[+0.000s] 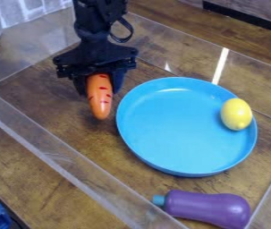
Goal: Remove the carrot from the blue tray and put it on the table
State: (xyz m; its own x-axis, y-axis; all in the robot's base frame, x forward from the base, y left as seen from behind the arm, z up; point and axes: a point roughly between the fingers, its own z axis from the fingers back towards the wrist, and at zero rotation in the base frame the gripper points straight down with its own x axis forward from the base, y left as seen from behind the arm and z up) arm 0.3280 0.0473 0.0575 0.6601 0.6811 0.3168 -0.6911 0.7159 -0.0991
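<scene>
My black gripper hangs over the table, just left of the blue tray. It is shut on the top of the orange carrot, which points down with dark grooves across it. The carrot's tip is at or just above the wood, outside the tray's rim; whether it touches I cannot tell. Its green top is hidden inside the fingers. The tray is a round light-blue plate with a raised rim.
A yellow lemon lies on the tray's right side. A purple eggplant rests on the table at the front. Clear acrylic walls border the tabletop, one running close along the front left.
</scene>
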